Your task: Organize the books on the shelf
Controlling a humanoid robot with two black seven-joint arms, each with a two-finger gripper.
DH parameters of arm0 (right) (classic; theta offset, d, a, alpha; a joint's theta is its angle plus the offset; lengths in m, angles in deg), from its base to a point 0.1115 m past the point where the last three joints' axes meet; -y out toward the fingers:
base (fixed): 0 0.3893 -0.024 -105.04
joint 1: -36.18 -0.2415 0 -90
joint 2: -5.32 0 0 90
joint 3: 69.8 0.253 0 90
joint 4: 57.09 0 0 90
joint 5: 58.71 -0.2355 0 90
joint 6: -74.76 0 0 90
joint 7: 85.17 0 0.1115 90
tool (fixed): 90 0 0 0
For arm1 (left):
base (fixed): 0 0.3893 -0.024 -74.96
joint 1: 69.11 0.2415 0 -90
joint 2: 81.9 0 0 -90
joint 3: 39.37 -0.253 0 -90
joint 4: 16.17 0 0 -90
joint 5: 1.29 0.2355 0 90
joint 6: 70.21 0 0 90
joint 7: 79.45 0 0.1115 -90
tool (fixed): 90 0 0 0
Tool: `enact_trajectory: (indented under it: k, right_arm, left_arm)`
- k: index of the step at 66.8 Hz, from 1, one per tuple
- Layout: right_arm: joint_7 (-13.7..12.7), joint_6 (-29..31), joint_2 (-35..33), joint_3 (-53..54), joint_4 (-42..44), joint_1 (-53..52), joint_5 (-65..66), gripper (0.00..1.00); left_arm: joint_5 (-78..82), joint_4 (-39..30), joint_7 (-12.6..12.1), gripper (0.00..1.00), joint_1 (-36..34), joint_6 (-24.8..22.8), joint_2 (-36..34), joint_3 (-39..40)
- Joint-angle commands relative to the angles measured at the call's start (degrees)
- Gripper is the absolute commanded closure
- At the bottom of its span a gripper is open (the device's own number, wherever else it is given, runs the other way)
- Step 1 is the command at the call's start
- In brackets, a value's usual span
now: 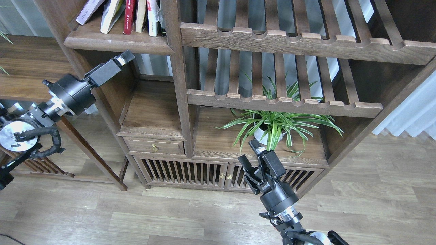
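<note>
Several books stand leaning at the top left on the dark-brown shelf (115, 42): a pale lavender-white one (88, 9), a yellow-green one (111, 13), a dark-red one (128, 15), then lighter ones to the right. Their tops are cut off by the frame edge. My left gripper (120, 60) points up and right, just below the shelf's front lip and in front of the bookcase's left post. I see it side-on and its fingers cannot be told apart. My right gripper (249, 153) is open and empty, low in front of the cabinet, near the plant.
A spider plant in a white pot (264, 135) stands on the cabinet top. Two slatted racks (282, 39) (282, 103) fill the right bay. A small drawer (153, 147) and slatted doors (184, 172) lie below. A wooden side table (30, 85) stands at the left.
</note>
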Motion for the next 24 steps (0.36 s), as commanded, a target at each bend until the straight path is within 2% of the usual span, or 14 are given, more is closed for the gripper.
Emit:
enact_trajectory:
  k: [1,7,8,24]
  right_arm:
    - [0.0,-1.86,0.59,0.0,-1.32,-0.26,0.38,0.01]
    - [-0.09,-1.95,1.56,0.0,-1.41,-0.26,0.64,0.01]
    - [-0.17,-1.95,1.99,0.0,-1.76,-0.26,0.9,0.01]
    - [-0.35,-3.09,2.26,2.11,-4.05,-0.87,1.87,0.01]
  left_arm:
    - [-0.08,1.55,0.63,0.03,2.16,0.0,1.71,1.55]
    - [0.09,2.61,1.34,0.02,5.85,0.0,4.27,2.96]
    - [0.18,2.95,1.08,0.01,8.64,0.0,4.53,3.57]
    - [0.09,4.8,0.63,0.0,14.2,0.0,5.67,4.1]
